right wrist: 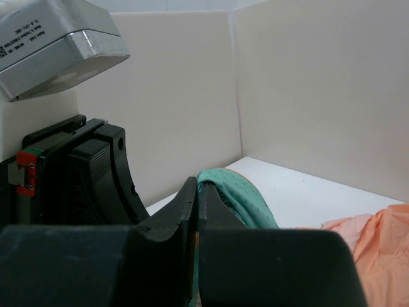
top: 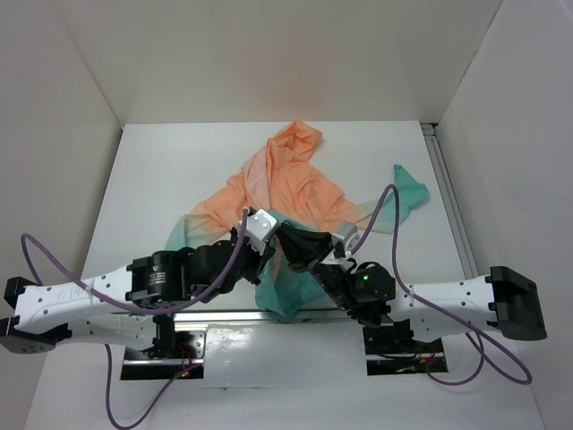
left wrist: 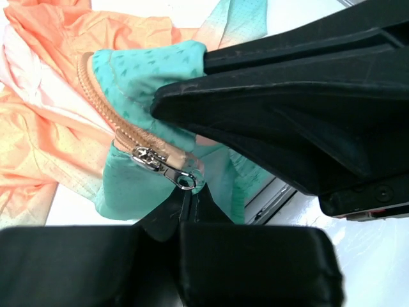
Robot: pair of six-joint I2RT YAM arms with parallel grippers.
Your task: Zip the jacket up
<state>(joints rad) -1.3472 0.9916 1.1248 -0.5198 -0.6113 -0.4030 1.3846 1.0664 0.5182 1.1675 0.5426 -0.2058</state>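
1. The jacket (top: 295,179) lies crumpled in the middle of the surface (top: 161,161), peach top toward the far edge, teal hem lifted at the near edge.
2. The left tool (left wrist: 192,199) is clenched on the end of the zipper pull (left wrist: 167,170).
3. The right tool (right wrist: 197,188) is clenched on teal hem fabric beside the orange zipper tape (left wrist: 105,112).

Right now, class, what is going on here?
They are working on a thin hooded jacket, peach-orange fading to teal, crumpled on the white table. The right gripper is shut on its teal hem beside the orange zipper tape. The left gripper is shut at the tip of the silver zipper pull; a firm pinch is unclear.
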